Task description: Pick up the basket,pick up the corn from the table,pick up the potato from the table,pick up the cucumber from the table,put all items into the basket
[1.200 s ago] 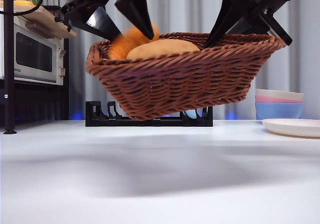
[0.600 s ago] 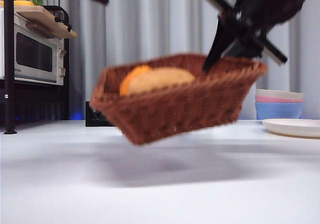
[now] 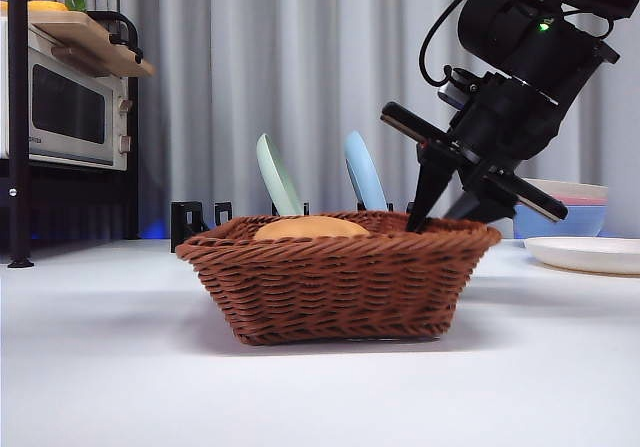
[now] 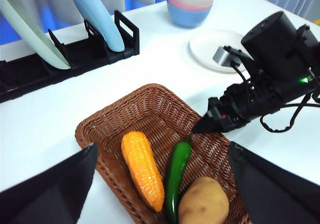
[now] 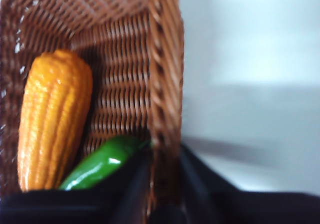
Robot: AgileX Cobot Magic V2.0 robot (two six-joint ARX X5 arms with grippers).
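The wide, shallow, reddish-brown woven wicker basket (image 3: 340,282) with flared sides and a braided rim sits flat and level on the plain white tabletop (image 3: 300,387). Inside it lie three vegetables side by side. The glossy orange-yellow plastic corn cob (image 4: 143,169) with rows of kernels rests along one side. The slim, slightly curved dark green glossy toy cucumber (image 4: 173,176) lies just beside the corn in the middle. The smooth oval tan-brown toy potato (image 4: 204,203) sits next to the cucumber, its rounded top showing above the rim in the front view.
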